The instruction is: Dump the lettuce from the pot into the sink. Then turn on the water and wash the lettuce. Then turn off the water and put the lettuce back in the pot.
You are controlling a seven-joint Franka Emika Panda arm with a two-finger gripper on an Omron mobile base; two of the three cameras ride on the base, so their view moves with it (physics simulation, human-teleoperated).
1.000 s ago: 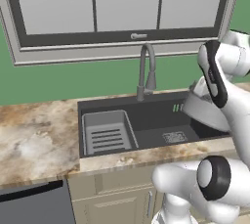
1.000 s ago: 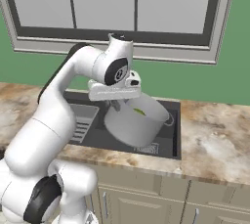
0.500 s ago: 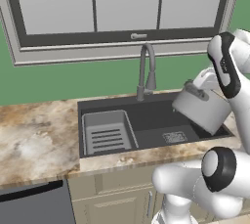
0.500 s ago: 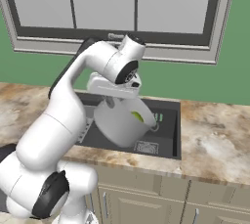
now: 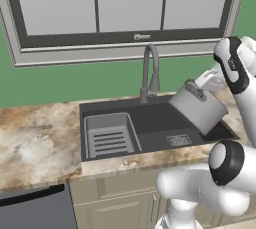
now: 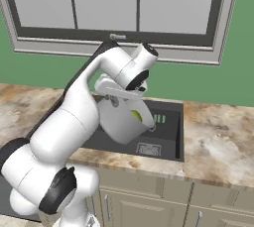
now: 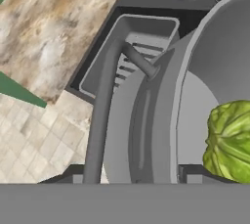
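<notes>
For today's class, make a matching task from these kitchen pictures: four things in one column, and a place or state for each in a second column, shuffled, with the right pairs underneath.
Things:
1. pot
2. lettuce
3. slotted rack
4. faucet

Places or states:
A. rises at the back edge of the sink
B. lies in the left part of the basin
C. held tilted over the sink by the gripper
D. sits inside the tilted pot

Pairs: 1-C, 2-D, 3-B, 4-A
</notes>
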